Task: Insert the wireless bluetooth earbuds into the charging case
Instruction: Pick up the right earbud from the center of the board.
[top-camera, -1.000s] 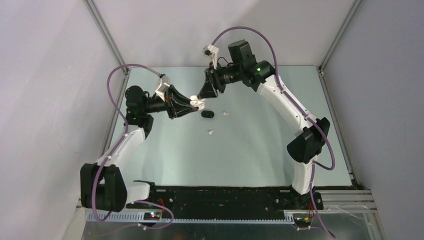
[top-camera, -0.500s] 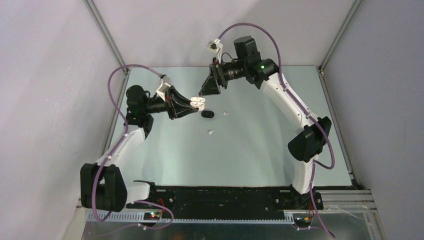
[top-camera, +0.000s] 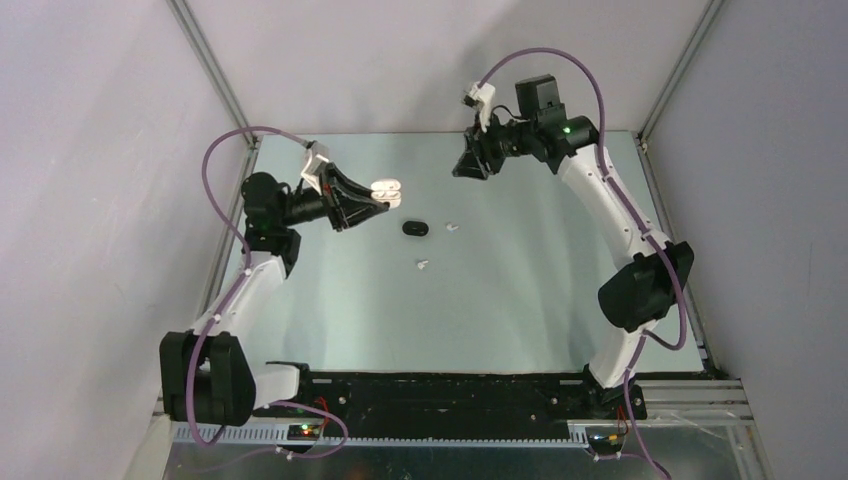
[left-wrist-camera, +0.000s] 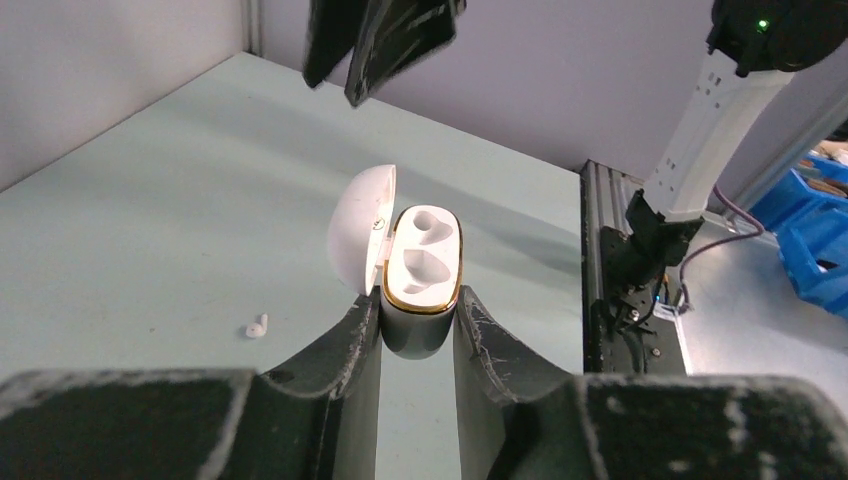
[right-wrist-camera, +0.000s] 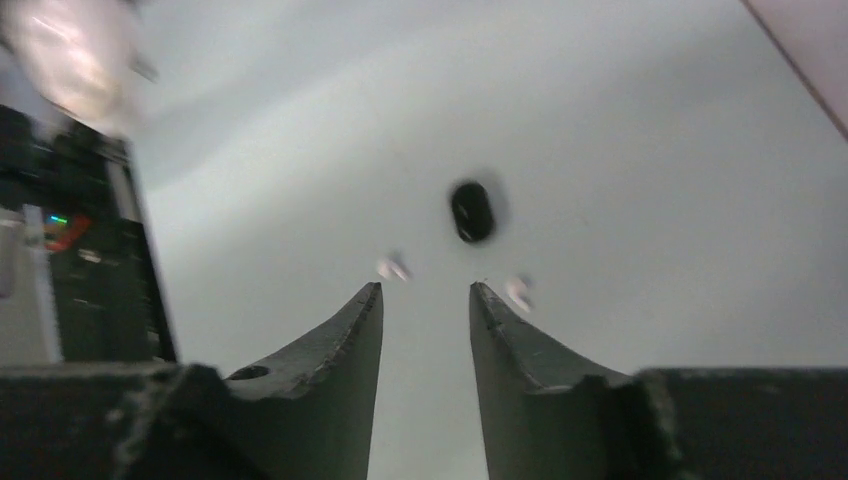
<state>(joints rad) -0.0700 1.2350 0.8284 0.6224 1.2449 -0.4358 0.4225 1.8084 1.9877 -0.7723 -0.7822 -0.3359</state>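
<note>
My left gripper (top-camera: 380, 201) is shut on the white charging case (top-camera: 386, 191) and holds it above the table at the left. In the left wrist view the charging case (left-wrist-camera: 424, 265) stands open, lid swung left, both wells empty, pinched between my left gripper (left-wrist-camera: 420, 305). Two white earbuds lie on the table, one (top-camera: 451, 227) right of a black pebble and one (top-camera: 422, 265) nearer me. In the right wrist view they show blurred, one (right-wrist-camera: 392, 267) and the other (right-wrist-camera: 519, 291). My right gripper (top-camera: 468, 166) is open and empty, raised at the back; in its own view the right gripper (right-wrist-camera: 425, 290) holds nothing.
A black oval pebble (top-camera: 415, 228) lies between the arms, also seen in the right wrist view (right-wrist-camera: 472, 211). One earbud (left-wrist-camera: 257, 327) shows on the table in the left wrist view. Enclosure walls and aluminium posts (top-camera: 210, 70) bound the table.
My right gripper has pulled away from the case, up and to the right. The case lid now stands open. My left gripper has lifted and drawn back slightly with the case.
</note>
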